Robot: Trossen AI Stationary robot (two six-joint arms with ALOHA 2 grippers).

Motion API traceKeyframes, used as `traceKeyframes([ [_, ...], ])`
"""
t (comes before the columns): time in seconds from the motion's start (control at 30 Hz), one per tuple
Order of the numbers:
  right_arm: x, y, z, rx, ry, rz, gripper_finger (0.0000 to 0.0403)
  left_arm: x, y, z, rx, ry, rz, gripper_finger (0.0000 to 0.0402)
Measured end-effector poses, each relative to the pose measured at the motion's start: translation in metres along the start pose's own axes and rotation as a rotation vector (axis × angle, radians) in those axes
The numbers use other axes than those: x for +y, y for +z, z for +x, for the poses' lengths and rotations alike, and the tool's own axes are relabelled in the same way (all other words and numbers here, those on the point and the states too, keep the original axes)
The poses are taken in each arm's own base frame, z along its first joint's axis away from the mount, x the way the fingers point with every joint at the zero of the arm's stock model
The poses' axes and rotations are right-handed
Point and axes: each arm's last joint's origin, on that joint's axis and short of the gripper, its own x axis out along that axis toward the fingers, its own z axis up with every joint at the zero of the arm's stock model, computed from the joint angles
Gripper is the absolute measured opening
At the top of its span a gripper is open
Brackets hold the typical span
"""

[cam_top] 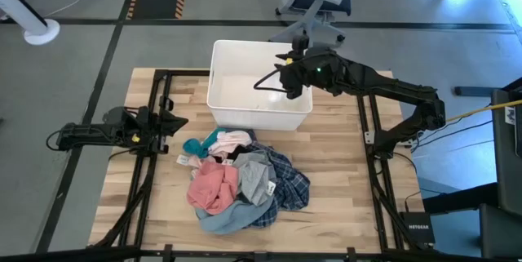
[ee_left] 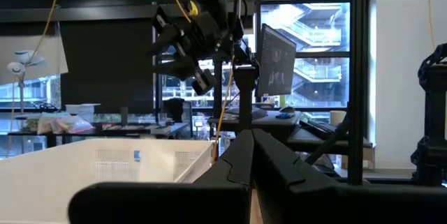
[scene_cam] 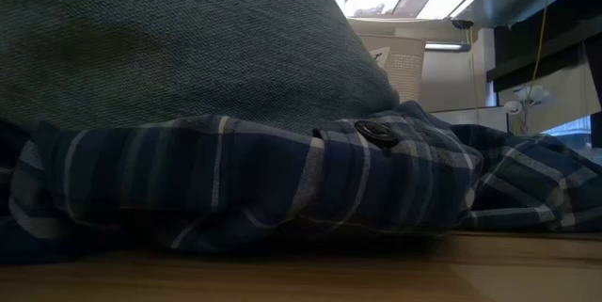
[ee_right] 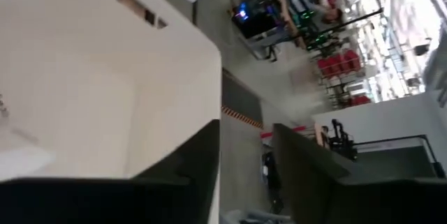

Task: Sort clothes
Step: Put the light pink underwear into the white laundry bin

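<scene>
Right gripper [cam_top: 285, 82] hangs over the white bin [cam_top: 222, 107], near the bin's rim at about two o'clock, with its fingers parted and nothing visible between them; the right wrist view shows a clear gap between the two dark fingers with the grey room floor beyond the bin's rim showing through it. Left gripper [cam_top: 175, 122] waits at nine o'clock above the table [cam_top: 342, 180], fingers pressed together and empty, pointing toward three o'clock.

The clothes [cam_top: 243, 179] lie heaped at the table's centre, just on the six o'clock side of the bin and apart from both grippers. The pile runs roughly from eleven o'clock, where a teal piece [cam_top: 196, 144] and a white one [cam_top: 231, 139] sit, down to five and six o'clock, where the plaid shirt [cam_top: 289, 184] and the light-blue denim shirt [cam_top: 220, 221] spread out. That gives a loose long axis from eleven to five. A salmon pink garment [cam_top: 214, 185] lies on top at the eight o'clock side, a grey one [cam_top: 257, 176] beside it.

All of it looks soft, limp and light; nothing will hold shape when lifted, and layers will likely drag neighbours along. The denim looks the heaviest and bulkiest. The best hold is probably a raised fold on a top piece, such as the bunched pink or grey fabric, pinched from above rather than at a flat edge.
</scene>
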Motion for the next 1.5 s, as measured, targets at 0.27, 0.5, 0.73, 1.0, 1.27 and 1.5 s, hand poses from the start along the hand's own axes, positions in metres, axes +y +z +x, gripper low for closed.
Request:
traceKeyframes([
  [0.27, 0.01, 0.001, -0.014, 0.028, 0.073, -0.047, 0.0231, 0.0, -0.001, 0.0, 0.005, -0.001, 0.034, 0.0],
  [0.5, 0.021, 0.014, -0.02, -0.015, 0.099, -0.087, 0.0233, 0.0, 0.0, 0.0, 0.003, 0.0, 0.042, 0.0],
  [0.73, 0.029, 0.022, -0.023, -0.041, 0.119, -0.106, 0.0232, 0.0, 0.0, 0.0, 0.004, 0.0, 0.042, 0.0],
  [1.0, 0.029, 0.022, -0.024, -0.043, 0.121, -0.109, 0.0232, 0.0, 0.0, 0.0, 0.001, 0.0, 0.041, 0.0],
  [1.27, 0.03, 0.023, -0.023, -0.044, 0.121, -0.11, 0.0232, 0.0, 0.0, 0.0, 0.001, 0.0, 0.041, 0.0],
  [1.5, 0.03, 0.022, -0.023, -0.044, 0.121, -0.109, 0.0232, 0.0, 0.0, 0.0, 0.001, 0.0, 0.041, 0.0],
])
